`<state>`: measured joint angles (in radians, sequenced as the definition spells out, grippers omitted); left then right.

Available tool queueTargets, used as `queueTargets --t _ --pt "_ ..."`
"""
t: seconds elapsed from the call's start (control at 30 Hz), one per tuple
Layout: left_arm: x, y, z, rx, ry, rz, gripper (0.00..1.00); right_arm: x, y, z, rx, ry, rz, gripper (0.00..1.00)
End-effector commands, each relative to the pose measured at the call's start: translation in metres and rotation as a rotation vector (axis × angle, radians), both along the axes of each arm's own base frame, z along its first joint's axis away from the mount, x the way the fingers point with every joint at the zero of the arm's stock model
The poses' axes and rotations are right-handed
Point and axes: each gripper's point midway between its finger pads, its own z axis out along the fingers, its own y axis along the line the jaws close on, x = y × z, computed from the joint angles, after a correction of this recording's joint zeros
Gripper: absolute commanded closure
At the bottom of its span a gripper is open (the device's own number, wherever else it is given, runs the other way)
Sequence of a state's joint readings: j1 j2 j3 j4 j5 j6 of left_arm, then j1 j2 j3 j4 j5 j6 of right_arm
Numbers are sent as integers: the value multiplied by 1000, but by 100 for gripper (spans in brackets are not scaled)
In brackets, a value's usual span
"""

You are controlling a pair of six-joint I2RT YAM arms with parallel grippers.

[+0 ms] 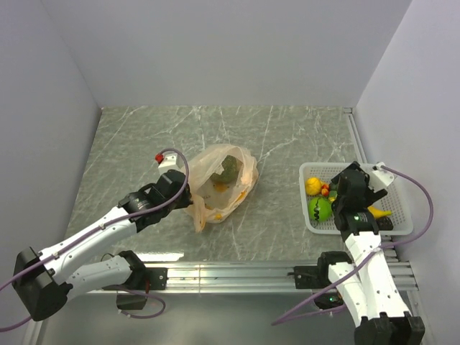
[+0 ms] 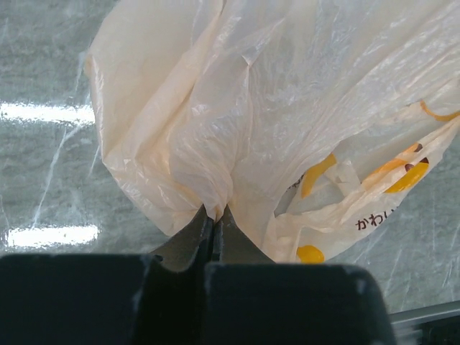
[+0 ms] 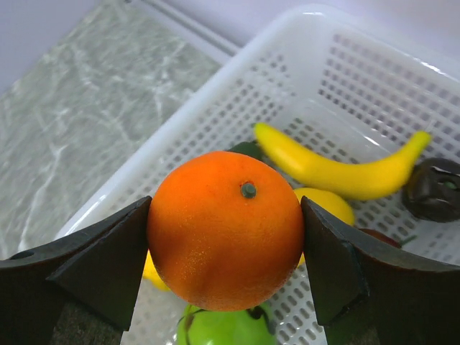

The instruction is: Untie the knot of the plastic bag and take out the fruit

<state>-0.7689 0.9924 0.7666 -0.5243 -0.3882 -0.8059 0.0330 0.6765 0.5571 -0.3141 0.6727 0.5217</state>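
Observation:
The pale orange plastic bag [image 1: 219, 185] lies open mid-table with a grey-green melon [image 1: 229, 169] inside. My left gripper [image 1: 180, 188] is shut on a fold of the plastic bag [image 2: 215, 129] at its left edge; its jaws pinch the film. No knot shows. My right gripper [image 1: 343, 194] is over the white mesh basket [image 1: 402, 224] and is shut on the orange [image 3: 226, 228]. In the basket lie a lemon [image 1: 313, 186], a small watermelon [image 1: 320, 209], a banana [image 3: 338, 169] and a dark fruit [image 3: 433, 190].
The basket [image 3: 215, 115] stands at the right edge by the wall. Grey walls close the table on the left, back and right. A metal rail runs along the near edge [image 1: 237, 272].

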Motion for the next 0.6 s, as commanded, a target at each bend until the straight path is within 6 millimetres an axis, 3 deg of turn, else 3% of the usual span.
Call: queueTargets --t 0.0,0.17,0.2,0.33,0.47,0.53,0.57 --pt "8 -10 31 -38 -69 -48 99 3 -7 12 18 -54 -43 19" --pt "8 -16 37 -67 -77 -63 99 11 14 31 17 -70 118 6" --pt "8 -18 36 -74 -73 -70 100 11 17 40 19 -91 132 5" --pt "10 -25 42 -86 -73 -86 99 0 9 39 -14 -57 98 3" --pt "14 -31 48 -96 -79 -98 99 0 17 44 -7 -61 156 2" --pt "15 -33 50 -98 -82 -98 100 8 41 61 -1 -112 312 2" --pt "16 -32 50 -96 -82 -95 100 12 54 69 -19 -128 403 7"
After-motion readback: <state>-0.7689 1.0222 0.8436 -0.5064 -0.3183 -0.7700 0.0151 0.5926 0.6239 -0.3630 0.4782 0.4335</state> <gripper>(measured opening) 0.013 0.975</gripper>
